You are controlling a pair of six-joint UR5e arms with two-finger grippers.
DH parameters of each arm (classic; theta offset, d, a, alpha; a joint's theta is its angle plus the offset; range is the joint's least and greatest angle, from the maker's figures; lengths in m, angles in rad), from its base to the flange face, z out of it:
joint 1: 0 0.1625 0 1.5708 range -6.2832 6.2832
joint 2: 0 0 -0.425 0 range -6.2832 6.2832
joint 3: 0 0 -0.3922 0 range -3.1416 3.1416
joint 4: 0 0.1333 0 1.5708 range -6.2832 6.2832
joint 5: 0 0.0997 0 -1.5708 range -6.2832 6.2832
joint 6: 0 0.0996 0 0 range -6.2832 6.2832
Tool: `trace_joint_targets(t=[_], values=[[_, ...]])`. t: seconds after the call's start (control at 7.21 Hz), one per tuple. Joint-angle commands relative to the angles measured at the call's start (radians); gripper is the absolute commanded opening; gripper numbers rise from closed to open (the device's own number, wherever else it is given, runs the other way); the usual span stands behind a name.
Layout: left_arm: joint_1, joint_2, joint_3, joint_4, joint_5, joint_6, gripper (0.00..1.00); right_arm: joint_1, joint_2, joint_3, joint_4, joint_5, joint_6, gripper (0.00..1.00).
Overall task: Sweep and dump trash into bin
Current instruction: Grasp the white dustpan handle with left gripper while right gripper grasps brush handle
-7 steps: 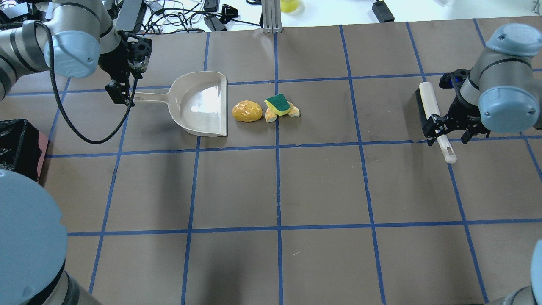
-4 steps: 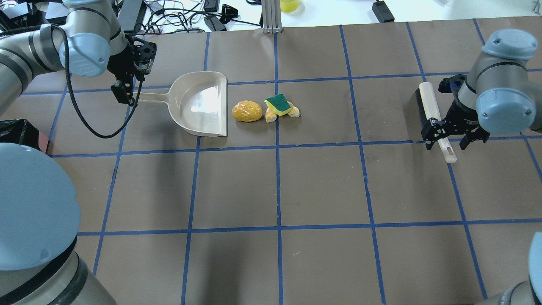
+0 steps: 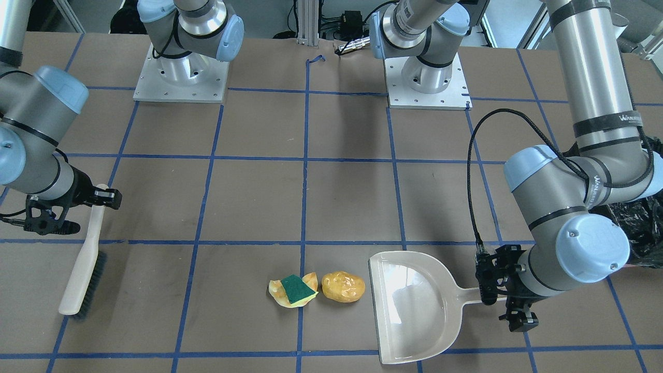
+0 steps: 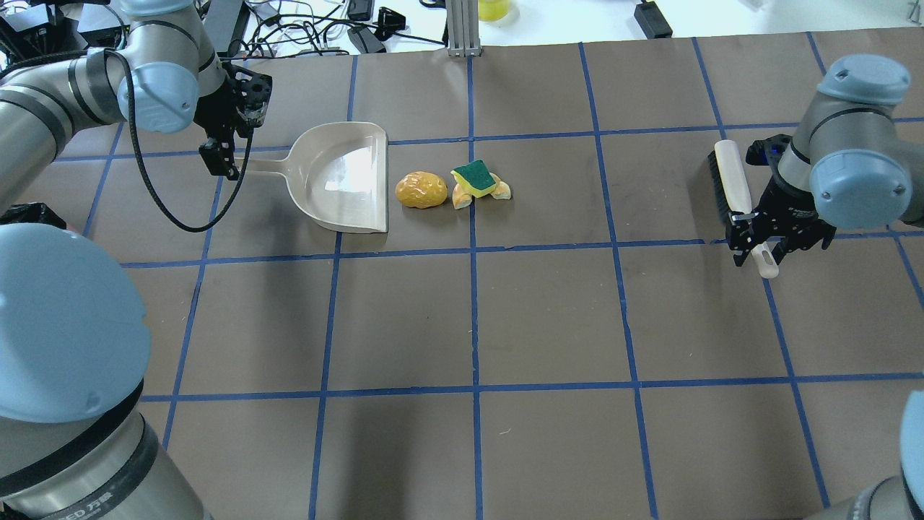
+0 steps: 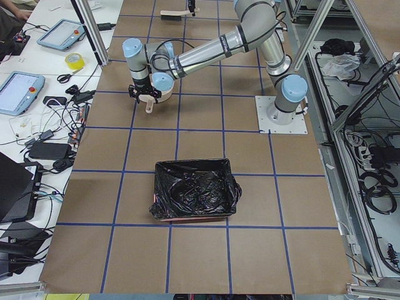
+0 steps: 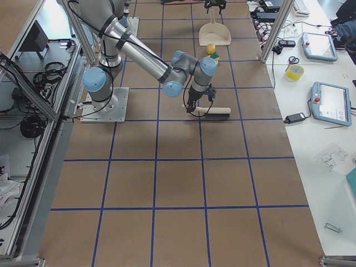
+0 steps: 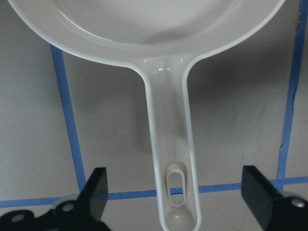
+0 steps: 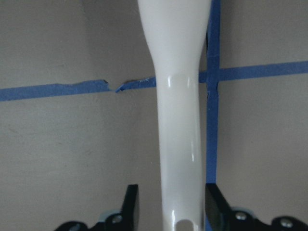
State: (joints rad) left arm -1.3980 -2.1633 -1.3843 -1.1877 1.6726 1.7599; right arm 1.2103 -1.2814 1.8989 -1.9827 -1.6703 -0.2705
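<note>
Straddling the dustpan handle, the left gripper holds its fingers spread wide, one on each side of the handle's end and clear of it, so nothing is gripped on that side. From there the handle runs straight away from the gripper into the dustpan, whose long axis lies across the table with its open mouth turned toward the robot's right. Just beyond that mouth sits the potato, close to the lip but apart from it, and next to it the sponge rests on the peel. The left arm is therefore much the nearer one to the trash.

The right gripper stands around the brush handle with its jaws close in on both sides; a thin gap shows on one side, so it looks not yet clamped. The brush lies well apart from the trash, its length pointing away from the robot, crosswise to the dustpan's axis, bristles on the side facing the trash. A sweep would have to travel from the robot's right toward its left. The bin waits on the robot's left, well apart from the dustpan
</note>
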Motion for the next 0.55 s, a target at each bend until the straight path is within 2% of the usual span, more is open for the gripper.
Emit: trace_joint_targets(t=[0.0, 0.14, 0.42], values=[[0.001, -0.012, -0.002, 0.002, -0.002, -0.013, 0.98, 0.000, -0.003, -0.001, 0.005, 0.000, 0.008, 0.27], [0.001, -0.013, -0.012, 0.005, -0.002, -0.014, 0.98, 0.000, -0.004, -0.003, 0.007, 0.000, 0.008, 0.19], [0.001, -0.021, -0.012, 0.026, -0.004, -0.014, 0.98, 0.000, -0.012, -0.014, 0.011, -0.002, 0.017, 0.14]])
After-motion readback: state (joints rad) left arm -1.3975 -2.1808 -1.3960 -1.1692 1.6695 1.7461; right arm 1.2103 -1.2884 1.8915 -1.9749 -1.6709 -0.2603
